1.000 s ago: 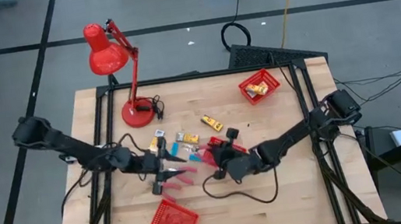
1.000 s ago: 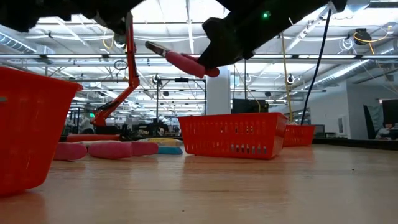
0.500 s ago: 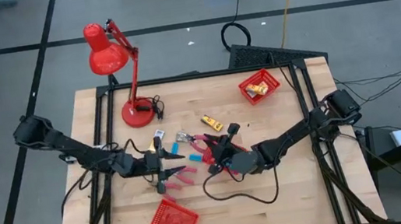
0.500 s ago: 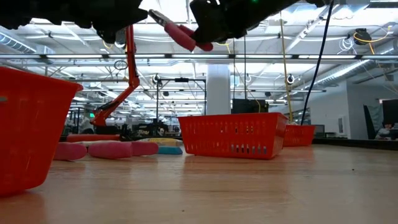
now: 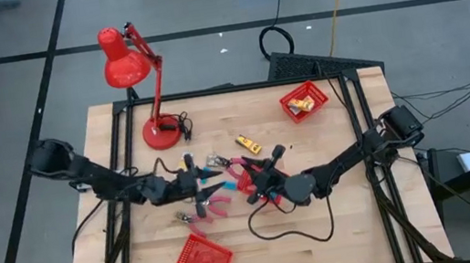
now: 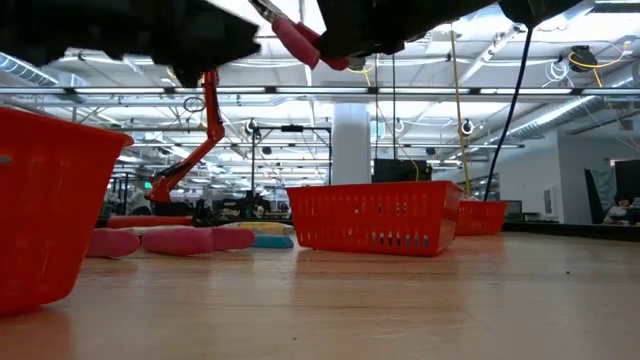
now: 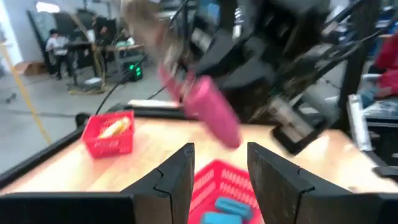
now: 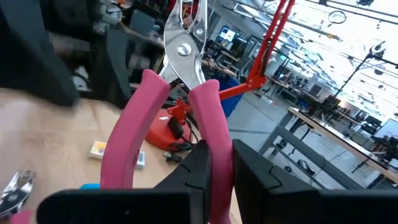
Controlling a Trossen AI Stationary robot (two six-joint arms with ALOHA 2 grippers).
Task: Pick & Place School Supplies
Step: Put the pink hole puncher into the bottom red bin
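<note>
My right gripper [image 5: 257, 184] [image 8: 221, 167] is shut on pink-handled pliers [image 5: 238, 169] over the table's middle; their handles show high in the low view [image 6: 300, 40]. My left gripper [image 5: 206, 185] [image 7: 219, 171] is open and holds nothing. It hangs just left of the pliers, whose pink handle [image 7: 211, 113] shows ahead of its fingers. A second pink-handled tool [image 5: 214, 210] lies flat on the table near both grippers. A yellow-orange packet [image 5: 248, 144] and a blue block [image 5: 214, 162] lie farther back. My right gripper pinches one pink handle of the pliers [image 8: 213, 134] between its two fingers. The other handle [image 8: 130, 140] stands free beside the fingers. The metal jaws [image 8: 183, 37] point away from the gripper, toward the lamp. The pliers are lifted clear of the table.
A red desk lamp [image 5: 128, 59] stands at the far left, its base [image 5: 160, 135] on the table. Red mesh baskets: one near the front edge [image 5: 204, 258], one at the far right with yellow packets [image 5: 303, 101], one under the grippers holding blue blocks [image 7: 217, 186].
My right gripper has risen with the pliers, carrying them well above the table. My left gripper has moved slightly down and toward the far edge, closer to the pliers, leaving the second pink-handled tool lying uncovered on the table.
</note>
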